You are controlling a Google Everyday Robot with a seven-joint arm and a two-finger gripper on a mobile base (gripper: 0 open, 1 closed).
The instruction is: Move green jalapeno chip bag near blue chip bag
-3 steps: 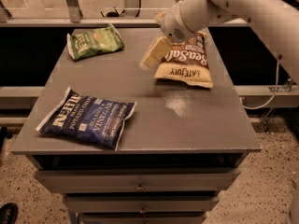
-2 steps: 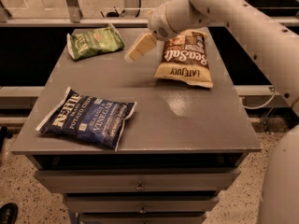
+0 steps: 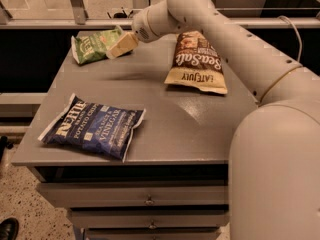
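The small crinkled green jalapeno chip bag lies at the far left corner of the grey table. The large navy-blue chip bag with white lettering lies at the front left. My gripper reaches in from the right on the white arm and hovers at the green bag's right edge, overlapping it in view. Whether it touches the bag cannot be told.
A brown-and-cream "Sea Salt" bag lies at the back right of the table. My white arm crosses above it. Drawers sit under the tabletop. A rail runs behind the table.
My gripper has moved left across the back of the table, from beside the brown-and-cream bag to the green bag's right edge. The bags have not moved.
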